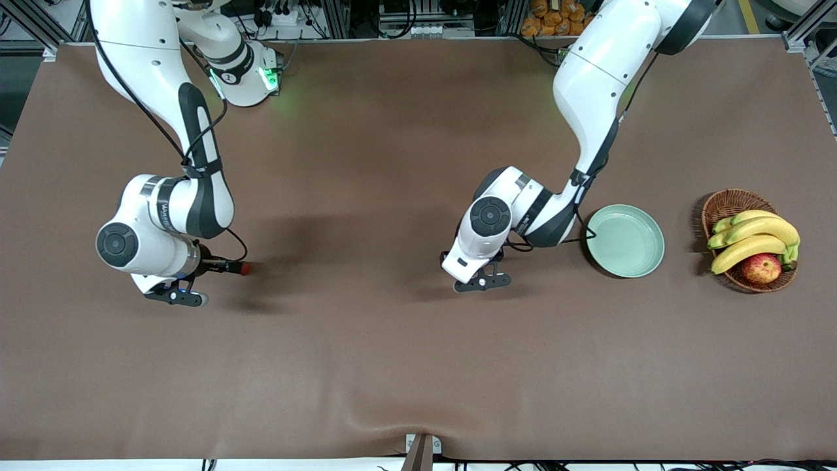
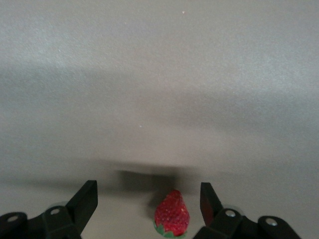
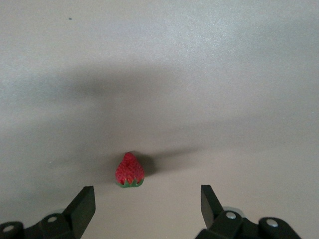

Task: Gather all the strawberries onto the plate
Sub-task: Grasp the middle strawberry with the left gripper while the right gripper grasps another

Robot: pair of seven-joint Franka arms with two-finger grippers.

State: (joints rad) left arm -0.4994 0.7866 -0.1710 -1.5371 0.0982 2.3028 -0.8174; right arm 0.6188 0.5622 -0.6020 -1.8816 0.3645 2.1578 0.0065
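Strawberries: one (image 2: 172,218) between left end effector's (image 2: 149,201) spread fingers, one (image 3: 129,170) before right's (image 3: 144,201), likewise spread.

One strawberry (image 2: 172,219), dark red with a green top, lay on its side on the bench between the spread fingers of the left tool (image 2: 148,201), nearer one finger than the other and touching neither. A second strawberry (image 3: 129,171), also on its side, lay on the bench just ahead of the open right tool (image 3: 147,201), off its middle line. The plate (image 1: 626,241), round, shallow, pale mint green and glossy, lay flat on the bench beside the left tool, with nothing in it.
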